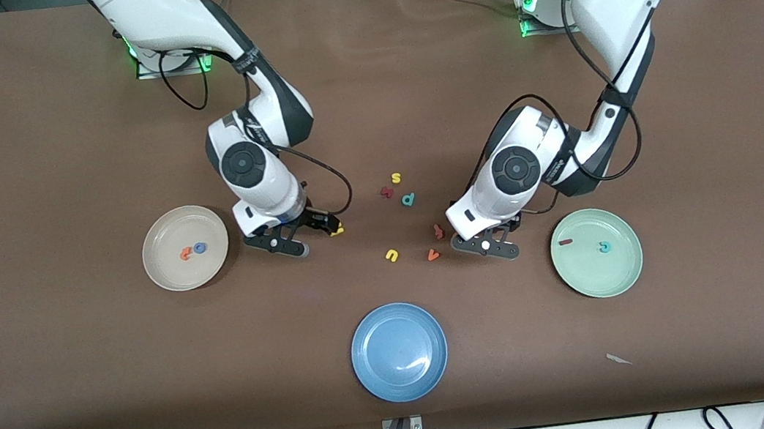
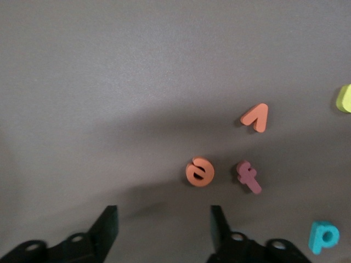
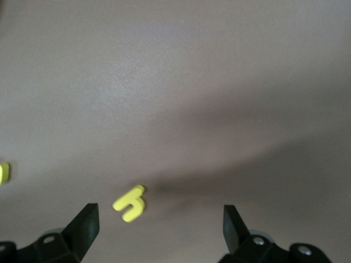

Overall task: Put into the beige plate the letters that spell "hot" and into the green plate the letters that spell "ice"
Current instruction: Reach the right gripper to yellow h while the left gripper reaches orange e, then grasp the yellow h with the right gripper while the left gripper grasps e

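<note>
Taking the tabletop (image 1: 82,402) edge nearest the front camera as six o'clock, the beige plate (image 1: 168,272) sat at nine o'clock, the green plate (image 1: 601,281) near four and a blue plate (image 1: 402,378) at six – three plates in all. The beige plate held two letters, the orange "t" (image 1: 186,253) and the blue "o" (image 1: 199,247); the green plate also held two, the dark red "i" (image 1: 566,243) and the teal "c" (image 1: 605,246). Eight letters lay loose around the middle: the yellow "h" (image 3: 130,203), the orange-red "e" (image 2: 199,172), a dark red "f" (image 2: 248,176), an orange "v" (image 2: 255,117), a teal "p" (image 2: 323,236), a yellow "u" (image 1: 392,255), a yellow "s" (image 1: 396,178) and one more dark red letter (image 1: 387,191). Each word looked one letter short, so the step in hand was two pickups at once. The right end effector (image 3: 159,216) hung low over the "h", at three o'clock of the beige plate, its fingers spread wide and empty. The left end effector (image 2: 163,216) hovered just short of the "e", at about ten o'clock of the green plate, fingers apart and holding nothing. Next, each probably needed to line up and drop straight down around its letter – the left one without catching the "f" just beside the "e".
</note>
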Available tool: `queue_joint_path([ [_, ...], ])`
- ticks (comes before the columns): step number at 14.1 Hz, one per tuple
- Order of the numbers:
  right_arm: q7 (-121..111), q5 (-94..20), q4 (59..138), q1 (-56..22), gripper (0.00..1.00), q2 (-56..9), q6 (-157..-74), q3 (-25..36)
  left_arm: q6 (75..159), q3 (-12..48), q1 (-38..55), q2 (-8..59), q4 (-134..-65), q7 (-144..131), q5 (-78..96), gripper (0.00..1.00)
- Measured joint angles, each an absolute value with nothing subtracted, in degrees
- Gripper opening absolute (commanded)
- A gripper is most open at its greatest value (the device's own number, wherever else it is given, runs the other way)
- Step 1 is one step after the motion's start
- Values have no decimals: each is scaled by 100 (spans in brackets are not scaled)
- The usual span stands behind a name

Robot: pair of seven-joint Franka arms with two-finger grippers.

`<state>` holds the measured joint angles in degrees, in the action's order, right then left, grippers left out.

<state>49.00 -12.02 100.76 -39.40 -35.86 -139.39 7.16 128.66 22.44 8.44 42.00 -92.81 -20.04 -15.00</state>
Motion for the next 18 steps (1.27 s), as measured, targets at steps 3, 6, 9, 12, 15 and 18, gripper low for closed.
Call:
queue_joint_path([
  [3, 5842, -1202, 9723, -4073, 100, -3925, -13939, 716, 12990, 2193, 909, 4445, -9065, -2402, -1499, 66],
  [6, 6449, -1202, 9482, -4154, 100, -4179, -13939, 716, 13032, 2191, 1041, 4665, -8810, -2572, -1499, 66],
  [9, 6695, -1202, 9434, -4154, 98, -4257, -13928, 724, 13199, 2186, 1169, 4810, -8755, -2620, -1500, 64],
  [12, 6760, -1202, 9434, -4154, 89, -4361, -13923, 724, 13274, 2142, 1215, 4886, -8741, -2651, -1500, 61],
  [15, 6765, -1202, 9427, -4154, 82, -4398, -13922, 724, 13278, 2069, 1205, 4890, -8672, -2650, -1501, 59],
  [18, 6768, -1202, 9411, -4154, 77, -4396, -13914, 725, 13278, 2036, 1197, 4893, -8623, -2650, -1502, 57],
])
